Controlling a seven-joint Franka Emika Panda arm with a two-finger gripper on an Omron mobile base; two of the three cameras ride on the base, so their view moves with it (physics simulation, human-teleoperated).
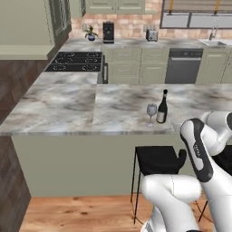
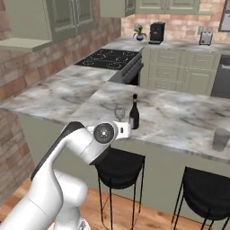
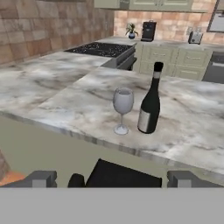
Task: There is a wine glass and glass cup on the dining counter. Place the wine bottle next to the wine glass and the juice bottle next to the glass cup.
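The wine glass (image 3: pixel 123 109) stands near the front edge of the dining counter (image 3: pixel 65 100), and the wine bottle (image 3: pixel 149 101) stands upright close on its right, a narrow gap between them. The same pair appears as the wine glass (image 1: pixel 151 113) and wine bottle (image 1: pixel 162 108) in the left base view. My gripper (image 3: pixel 113 179) is open and holds nothing. It hovers in front of the counter edge, facing the glass and bottle. The glass cup (image 2: pixel 220 139) stands farther right along the counter. The juice bottle is out of view.
Black bar stools (image 2: pixel 119 168) (image 2: pixel 206 191) stand under the counter edge just below my hand. A stove (image 2: pixel 110 58), a coffee machine (image 1: pixel 108 31), a dishwasher (image 1: pixel 183 65) and a sink (image 1: pixel 213 42) line the far kitchen side.
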